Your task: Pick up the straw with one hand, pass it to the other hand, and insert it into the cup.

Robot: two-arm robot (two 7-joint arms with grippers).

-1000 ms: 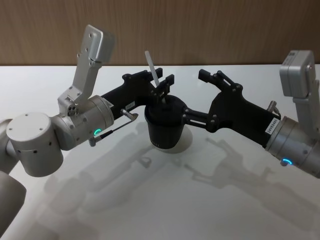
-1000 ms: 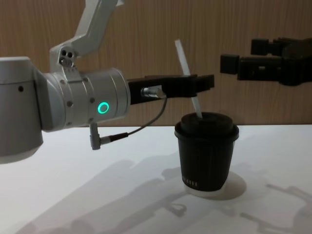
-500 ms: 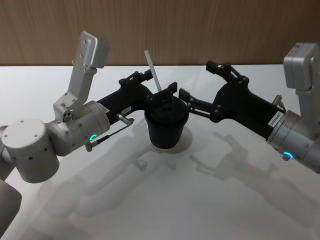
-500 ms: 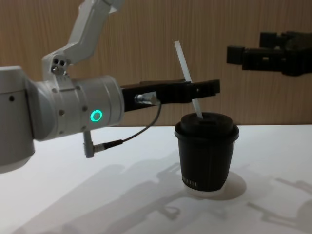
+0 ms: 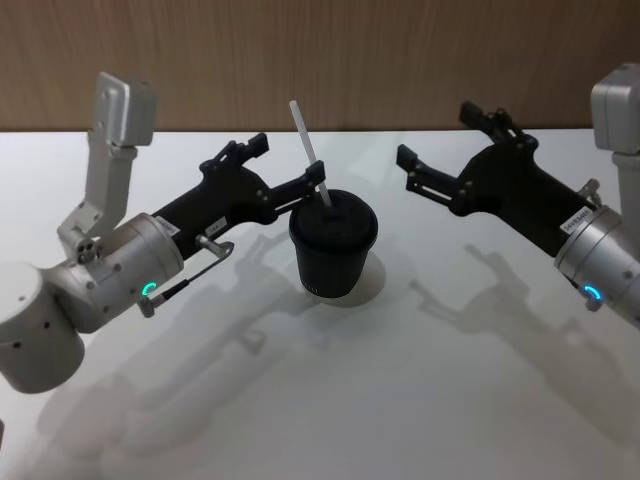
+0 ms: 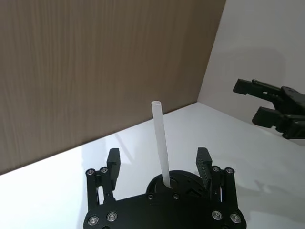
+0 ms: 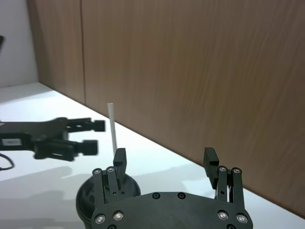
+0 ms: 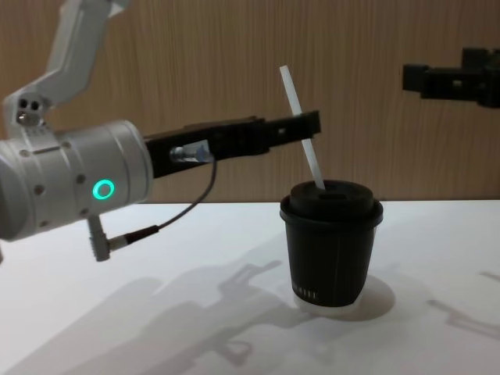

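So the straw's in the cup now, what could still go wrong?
The straw leans in the lid and passes between the open left gripper fingers. A sideways pull back could snag it, yanking it out or tipping the cup. The open right gripper hangs off to the side, away from it, so it poses little risk.

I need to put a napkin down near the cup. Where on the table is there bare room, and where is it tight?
Bare white table lies in front of the cup, between the two arms. It is tight behind and beside the cup: the left claw stands open about the straw, and the right claw hangs open on the cup's other side.
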